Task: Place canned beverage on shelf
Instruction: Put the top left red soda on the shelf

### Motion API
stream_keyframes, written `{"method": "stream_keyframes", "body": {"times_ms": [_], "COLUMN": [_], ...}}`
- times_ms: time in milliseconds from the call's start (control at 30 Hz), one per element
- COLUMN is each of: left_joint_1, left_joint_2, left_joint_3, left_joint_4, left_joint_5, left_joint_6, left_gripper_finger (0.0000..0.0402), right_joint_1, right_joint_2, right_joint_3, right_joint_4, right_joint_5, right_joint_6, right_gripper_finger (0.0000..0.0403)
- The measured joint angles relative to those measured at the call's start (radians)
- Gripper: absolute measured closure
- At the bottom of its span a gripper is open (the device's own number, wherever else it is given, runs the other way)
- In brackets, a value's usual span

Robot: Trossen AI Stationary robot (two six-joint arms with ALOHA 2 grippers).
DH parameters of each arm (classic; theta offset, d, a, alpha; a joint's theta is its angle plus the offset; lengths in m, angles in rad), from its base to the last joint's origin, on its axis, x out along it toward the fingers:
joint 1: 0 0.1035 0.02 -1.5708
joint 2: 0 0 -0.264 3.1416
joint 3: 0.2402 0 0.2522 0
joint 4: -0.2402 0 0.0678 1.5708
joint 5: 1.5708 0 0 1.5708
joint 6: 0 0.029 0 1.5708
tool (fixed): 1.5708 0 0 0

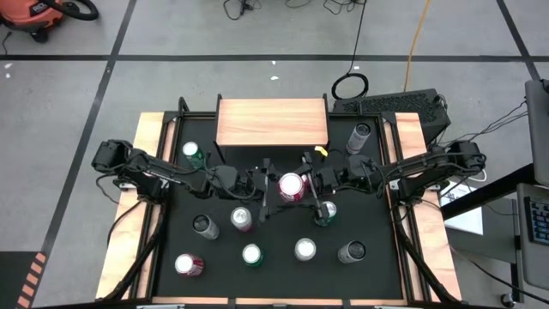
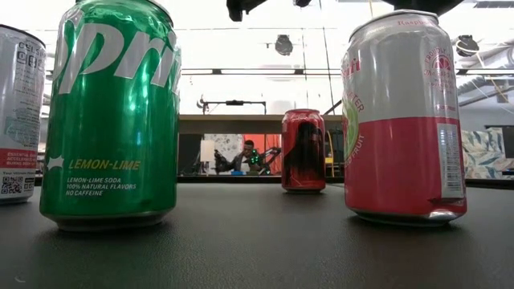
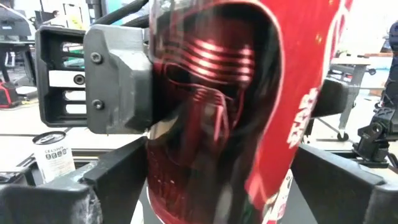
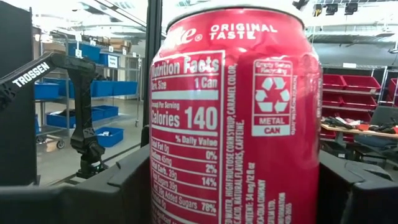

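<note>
The red cola can [image 1: 292, 185] stood in the middle of the counter [image 1: 283, 275], just in front of the shelf [image 1: 272, 122], and both claws were around it. The left claw [image 1: 267, 187] came from the left side and the right claw [image 1: 314, 184] from the right. In each wrist view the can filled the space between the dark fingers, so each claw stood wide about it. I could not tell if the pads really pressed the can or only stood beside it.

To my judgement, this was a handover or a shared grip, and only one claw should carry the can. The other should open fully and draw straight back, so that the can does not tip.

The wooden top of the shelf was bare, with free room. Its front edge was near the can, so the can must rise above it before going forward. A green can [image 1: 327, 211] stood just beside the right claw, and a grey can [image 1: 242, 218] was near the left one; sideways room was small.
</note>
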Motion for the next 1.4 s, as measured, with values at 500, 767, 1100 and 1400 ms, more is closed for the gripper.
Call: {"method": "stream_keyframes", "body": {"times_ms": [500, 767, 1100, 1400], "left_joint_1": [0.0, -0.001, 0.0, -0.003], "left_joint_2": [0.0, 0.0, 0.002, 0.001], "left_joint_3": [0.0, 0.0, 0.0, 0.0], "left_joint_4": [-0.006, -0.013, -0.026, -0.068], "left_joint_5": [-0.001, -0.02, -0.039, -0.057], "left_joint_6": [0.025, 0.017, -0.002, -0.052], "left_gripper_finger": [0.011, 0.0112, 0.0112, 0.0113], "right_joint_1": [0.0, 0.0, -0.001, 0.0], "right_joint_2": [0.0, -0.001, -0.017, -0.144], "right_joint_3": [0.0, 0.0, 0.0, 0.0], "right_joint_4": [-0.009, -0.035, -0.118, -0.318], "right_joint_5": [0.006, 0.005, 0.01, 0.086], "right_joint_6": [0.007, 0.029, 0.013, -0.008], "right_gripper_finger": [0.0124, 0.0104, 0.0042, 0.0028]}}
